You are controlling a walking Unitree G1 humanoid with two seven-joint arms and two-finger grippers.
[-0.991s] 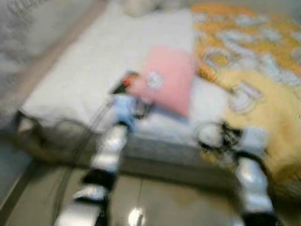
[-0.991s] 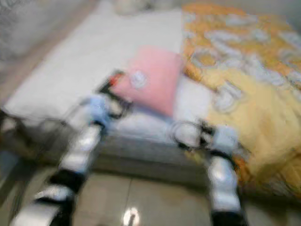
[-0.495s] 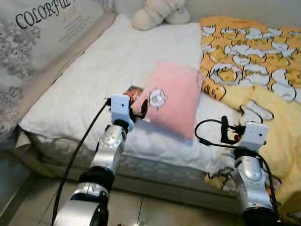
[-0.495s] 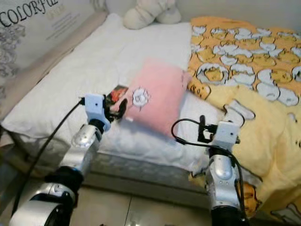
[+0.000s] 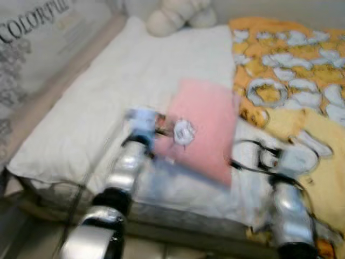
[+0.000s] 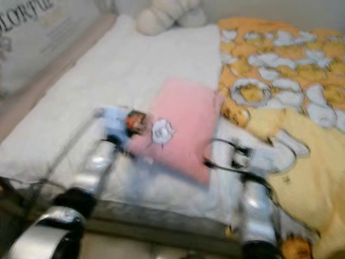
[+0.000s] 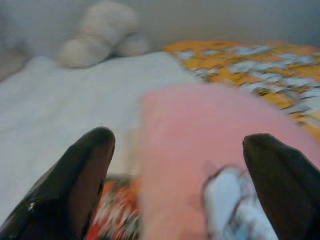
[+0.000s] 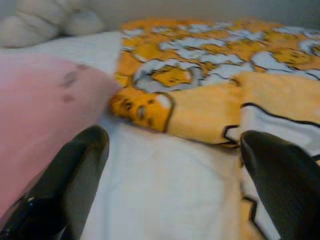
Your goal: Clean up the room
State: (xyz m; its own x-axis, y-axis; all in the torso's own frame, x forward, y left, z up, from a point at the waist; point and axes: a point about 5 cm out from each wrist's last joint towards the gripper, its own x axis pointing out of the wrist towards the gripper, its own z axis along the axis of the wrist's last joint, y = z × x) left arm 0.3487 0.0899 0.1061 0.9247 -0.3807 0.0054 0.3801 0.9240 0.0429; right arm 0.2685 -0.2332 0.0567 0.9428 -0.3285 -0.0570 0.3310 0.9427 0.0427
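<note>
Two grippers reach over the near edge of the white bed (image 5: 108, 81), both with fingers spread wide and nothing between them: the left gripper (image 7: 185, 175) is just at the pink pillow (image 5: 207, 127), its fingers either side of the pillow's near corner. The pillow lies mid-bed, a small red-orange item (image 6: 136, 121) just beside it at 9 o'clock, the yellow duck-print blanket (image 5: 291, 70) at 3 o'clock and a cream plush toy (image 5: 175, 13) at 12 o'clock. The right gripper (image 8: 170, 175) hovers over white sheet between pillow and blanket.

White quilted bed (image 5: 135, 70) against pale wall (image 7: 210, 20); printed headboard panel (image 5: 38, 38) along left side; soft, even light.
</note>
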